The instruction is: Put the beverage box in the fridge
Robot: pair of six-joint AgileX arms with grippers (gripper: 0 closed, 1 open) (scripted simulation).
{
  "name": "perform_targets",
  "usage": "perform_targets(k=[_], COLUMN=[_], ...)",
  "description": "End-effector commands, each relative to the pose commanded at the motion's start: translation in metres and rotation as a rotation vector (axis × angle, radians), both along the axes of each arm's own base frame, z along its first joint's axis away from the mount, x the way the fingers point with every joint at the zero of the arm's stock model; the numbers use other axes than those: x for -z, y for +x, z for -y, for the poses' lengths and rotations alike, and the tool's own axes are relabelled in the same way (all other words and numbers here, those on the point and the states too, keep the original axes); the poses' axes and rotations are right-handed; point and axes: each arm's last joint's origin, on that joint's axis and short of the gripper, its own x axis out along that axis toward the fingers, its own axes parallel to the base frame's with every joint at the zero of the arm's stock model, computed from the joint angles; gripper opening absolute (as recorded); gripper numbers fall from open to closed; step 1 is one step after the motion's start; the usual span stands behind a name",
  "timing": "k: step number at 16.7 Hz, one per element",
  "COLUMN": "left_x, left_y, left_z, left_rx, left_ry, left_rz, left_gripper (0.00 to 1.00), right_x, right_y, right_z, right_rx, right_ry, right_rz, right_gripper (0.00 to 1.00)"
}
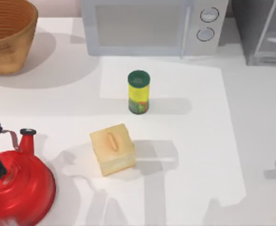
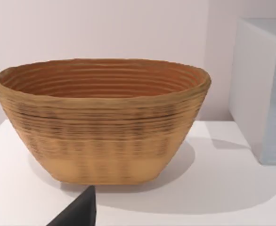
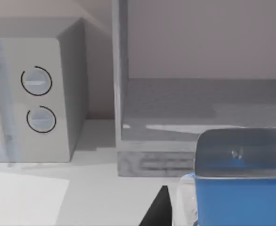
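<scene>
A: Biggest first? Fridge at the top view's far right corner, only partly in frame. From the right wrist view: open, grey shelf inside, sitting just beside the microwave.

B: Yep. Microwave along the back middle, two round knobs. Wicker basket far left at the back, also big in the left wrist view. Red kettle at the front left.

A: And the table?

B: White, with a tan box about mid-front and a green-lidded can upright behind it, well apart from each other.

A: Milk carton?

B: Carton right up close in the right wrist view, blue with a greyish top, low in front of the fridge opening, not inside. Looks lifted off the table.

A: Right gripper got it?

B: Yes. Just a dark finger showing beside the carton.

A: Left gripper?

B: Can't tell. Left arm over at the left edge by the kettle, camera facing the basket.
</scene>
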Motion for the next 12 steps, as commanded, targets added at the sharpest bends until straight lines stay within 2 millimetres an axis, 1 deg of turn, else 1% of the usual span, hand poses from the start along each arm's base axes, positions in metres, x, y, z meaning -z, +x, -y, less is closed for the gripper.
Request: perform_targets(k=[1, 3, 5, 7, 10, 12], left_x=[0.000, 0.000, 0.000, 0.000, 0.000, 0.000], left_y=[0.000, 0.000, 0.000, 0.000, 0.000, 0.000], left_z=[0.000, 0.000, 0.000, 0.000, 0.000, 0.000], left_rx=[0.000, 0.000, 0.000, 0.000, 0.000, 0.000], left_ry=[0.000, 0.000, 0.000, 0.000, 0.000, 0.000], left_rz=[0.000, 0.000, 0.000, 0.000, 0.000, 0.000], left_gripper=[1.00, 1.00, 1.00, 1.00, 1.00, 1.00], right_x=[0.000, -0.007, -0.021, -0.041, -0.072, -0.090], right_y=[0.000, 0.001, 0.003, 0.010, 0.033, 0.059], right_z=[0.000, 0.001, 0.002, 0.004, 0.007, 0.011], right_rx=[0.000, 0.006, 0.013, 0.017, 0.008, -0.005], right_ry=[0.000, -0.001, -0.003, -0.008, -0.015, -0.019], right_rz=[0.000, 0.015, 0.041, 0.066, 0.091, 0.098], right_gripper=[0.00, 0.00, 0.00, 0.00, 0.00, 0.00])
